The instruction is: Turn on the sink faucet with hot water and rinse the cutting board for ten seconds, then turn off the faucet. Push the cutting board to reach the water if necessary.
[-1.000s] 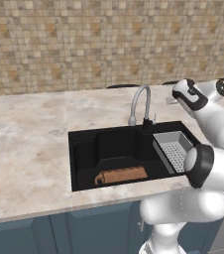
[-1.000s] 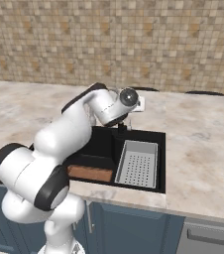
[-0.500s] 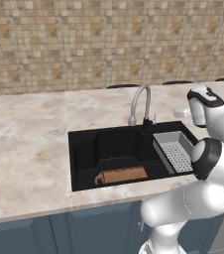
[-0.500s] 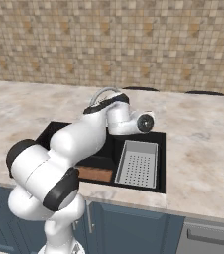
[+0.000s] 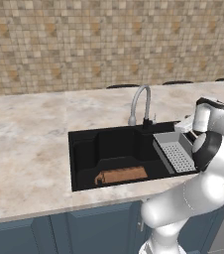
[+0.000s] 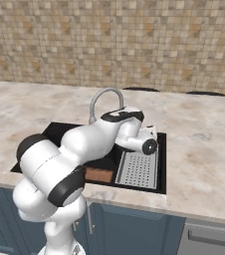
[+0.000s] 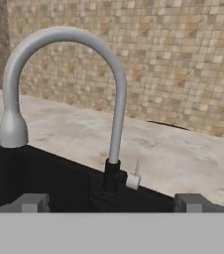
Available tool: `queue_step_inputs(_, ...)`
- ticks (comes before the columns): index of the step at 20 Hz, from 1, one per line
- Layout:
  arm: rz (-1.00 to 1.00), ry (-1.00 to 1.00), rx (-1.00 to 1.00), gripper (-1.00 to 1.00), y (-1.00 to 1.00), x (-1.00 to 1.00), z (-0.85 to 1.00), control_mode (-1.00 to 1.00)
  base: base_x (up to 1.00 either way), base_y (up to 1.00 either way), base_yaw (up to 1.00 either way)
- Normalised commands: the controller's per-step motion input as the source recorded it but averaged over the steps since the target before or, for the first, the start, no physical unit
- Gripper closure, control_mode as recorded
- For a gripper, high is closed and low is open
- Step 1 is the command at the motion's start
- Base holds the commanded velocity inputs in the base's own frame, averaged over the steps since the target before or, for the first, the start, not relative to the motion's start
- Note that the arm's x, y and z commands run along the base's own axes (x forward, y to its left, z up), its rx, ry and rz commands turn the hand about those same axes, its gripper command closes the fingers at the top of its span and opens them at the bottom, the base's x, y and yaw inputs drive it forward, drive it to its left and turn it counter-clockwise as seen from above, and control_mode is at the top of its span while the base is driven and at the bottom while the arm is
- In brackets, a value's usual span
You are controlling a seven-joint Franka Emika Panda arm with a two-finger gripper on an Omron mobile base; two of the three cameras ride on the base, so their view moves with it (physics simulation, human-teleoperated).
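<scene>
Marble counter [image 5: 29,149] surrounds the sink [image 5: 84,149]; the board [image 5: 121,175] lies at its front edge, dry. Fingers [image 7: 111,202], spread wide and empty, face the tap [image 7: 115,114], likely lining up on its small lever [image 7: 134,179].

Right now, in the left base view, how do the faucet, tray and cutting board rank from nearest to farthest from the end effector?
1. Tray and faucet: too close to call. The tray lies just below the open end effector, and the faucet base stands just to its left.
2. Cutting board: farthest, at the front of the sink, well to the left.
</scene>
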Motion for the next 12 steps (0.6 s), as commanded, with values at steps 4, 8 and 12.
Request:
queue_step_inputs(4, 0.03, -0.13, -0.04, -1.0, 0.0, 0.0, -0.29, -1.0, 0.0, 0.0, 0.0)
queue_step_inputs(8, 0.0, 0.0, 0.0, -1.0, 0.0, 0.06, 0.0, -1.0, 0.0, 0.0, 0.0)
queue_step_inputs(12, 0.0, 0.0, 0.03, -1.0, 0.0, 0.22, 0.0, -1.0, 0.0, 0.0, 0.0)
